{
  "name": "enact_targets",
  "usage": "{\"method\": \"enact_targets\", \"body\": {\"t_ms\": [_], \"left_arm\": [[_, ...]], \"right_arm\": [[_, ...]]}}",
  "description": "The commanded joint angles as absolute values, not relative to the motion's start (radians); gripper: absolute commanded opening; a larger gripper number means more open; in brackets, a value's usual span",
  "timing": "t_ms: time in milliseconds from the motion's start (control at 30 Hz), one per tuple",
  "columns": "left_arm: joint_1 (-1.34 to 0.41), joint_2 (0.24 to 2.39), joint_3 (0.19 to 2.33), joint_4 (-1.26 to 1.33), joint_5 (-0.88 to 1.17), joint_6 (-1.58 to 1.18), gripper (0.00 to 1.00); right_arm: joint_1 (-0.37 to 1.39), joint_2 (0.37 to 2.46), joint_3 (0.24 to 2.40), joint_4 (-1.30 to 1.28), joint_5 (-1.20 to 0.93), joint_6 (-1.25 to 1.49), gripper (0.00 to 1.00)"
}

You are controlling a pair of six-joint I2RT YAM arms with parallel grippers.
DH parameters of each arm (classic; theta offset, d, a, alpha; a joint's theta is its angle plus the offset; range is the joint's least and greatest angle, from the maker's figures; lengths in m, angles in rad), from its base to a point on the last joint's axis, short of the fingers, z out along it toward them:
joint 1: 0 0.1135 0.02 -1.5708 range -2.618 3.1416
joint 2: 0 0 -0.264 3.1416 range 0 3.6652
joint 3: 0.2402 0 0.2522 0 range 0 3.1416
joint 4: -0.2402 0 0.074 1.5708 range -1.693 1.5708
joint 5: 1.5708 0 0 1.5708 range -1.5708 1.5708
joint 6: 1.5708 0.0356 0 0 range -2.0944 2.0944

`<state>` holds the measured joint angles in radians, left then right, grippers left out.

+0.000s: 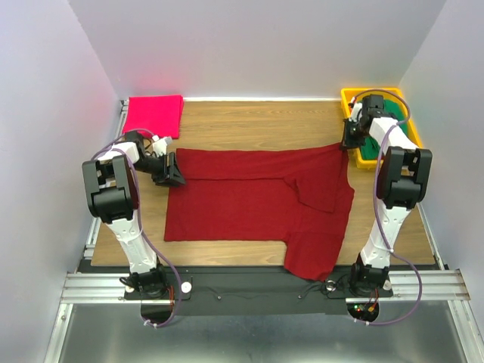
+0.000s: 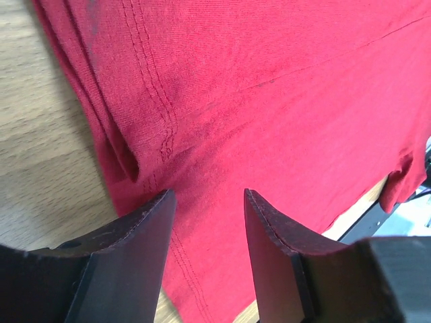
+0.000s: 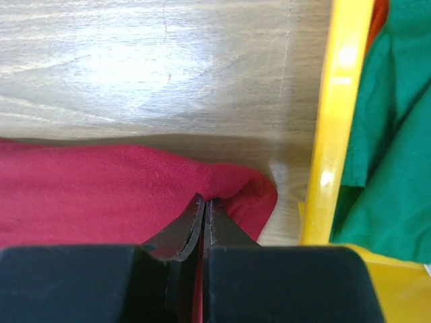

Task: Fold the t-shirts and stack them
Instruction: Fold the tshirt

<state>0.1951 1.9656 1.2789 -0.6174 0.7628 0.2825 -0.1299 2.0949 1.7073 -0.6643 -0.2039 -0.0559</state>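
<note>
With the maroon t-shirt [image 1: 249, 200] spread mid-table [image 1: 257, 125], the right gripper [image 3: 204, 208] jaws clamping its 2 o'clock corner beside the yellow bin [image 3: 337, 134], the left gripper [image 2: 205, 222], jaws parted over the 9 o'clock edge, should pinch every layer before folding.

Lab test cell: white enclosure walls [image 1: 257, 45], aluminium rail [image 1: 98, 286], wooden tabletop [image 1: 257, 125]

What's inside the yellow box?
A green t-shirt lies bunched up inside the yellow bin. A bit of orange-red cloth shows beside the green cloth. From above, the right arm also hides part of the bin.
</note>
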Motion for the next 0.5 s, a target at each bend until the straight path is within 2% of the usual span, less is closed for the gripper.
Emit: {"method": "enact_targets", "body": {"t_ms": [0, 200, 300, 467], "left_arm": [[0.224, 1.991, 1.281, -0.583, 0.639, 0.382, 0.6], [0.221, 1.858, 1.373, -0.617, 0.802, 0.46, 0.6], [0.216, 1.833, 1.445, -0.563, 0.779, 0.422, 0.59], [0.195, 1.943, 1.61, -0.517, 0.683, 0.387, 0.6]], "right_arm": [[-0.132, 2.12, 1.723, -0.623, -0.201, -0.078, 0.01], [-0.115, 2.146, 1.716, -0.623, -0.227, -0.095, 0.01], [-0.109, 2.158, 1.729, -0.623, -0.247, -0.103, 0.01], [-0.1, 2.169, 1.743, -0.624, -0.275, -0.11, 0.01]]}}
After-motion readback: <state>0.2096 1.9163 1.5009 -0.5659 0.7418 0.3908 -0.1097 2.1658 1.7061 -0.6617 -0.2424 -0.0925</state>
